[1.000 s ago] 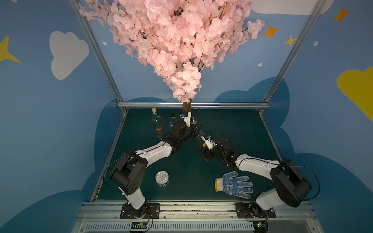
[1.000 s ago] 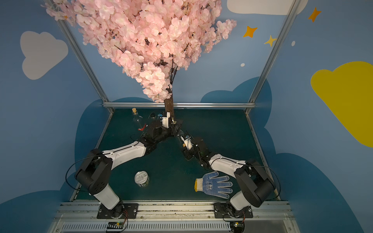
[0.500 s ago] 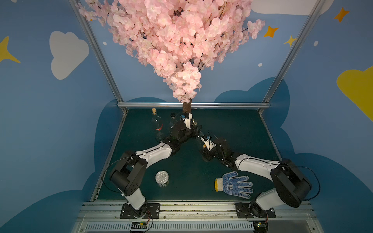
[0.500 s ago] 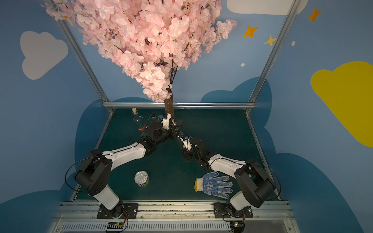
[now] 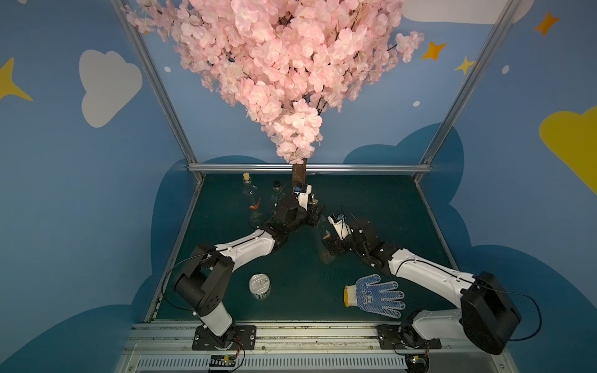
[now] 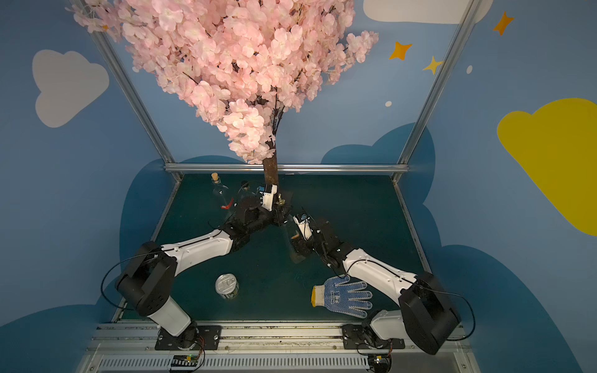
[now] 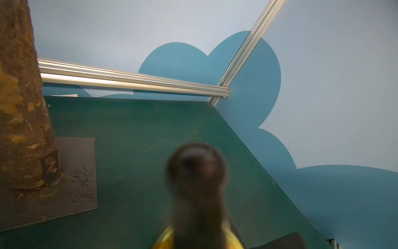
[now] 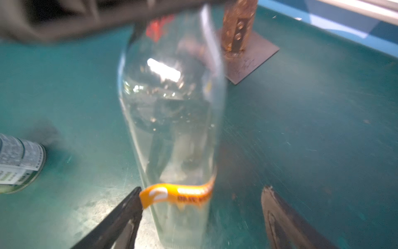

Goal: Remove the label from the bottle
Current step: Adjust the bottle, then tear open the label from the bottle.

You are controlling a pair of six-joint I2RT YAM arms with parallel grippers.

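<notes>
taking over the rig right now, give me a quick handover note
left gripper: shut on the bottle at its neck, holding it roughly upright.
right gripper: open, one finger on either side of the lower part of the bottle, level with the label.
label: an orange band wrapped round the lower part of the bottle. One end has lifted free beside a finger and the rest is on the glass.
done: bottle held, label end loose.
left to do: pinch the loose end and peel the whole band off.
</notes>
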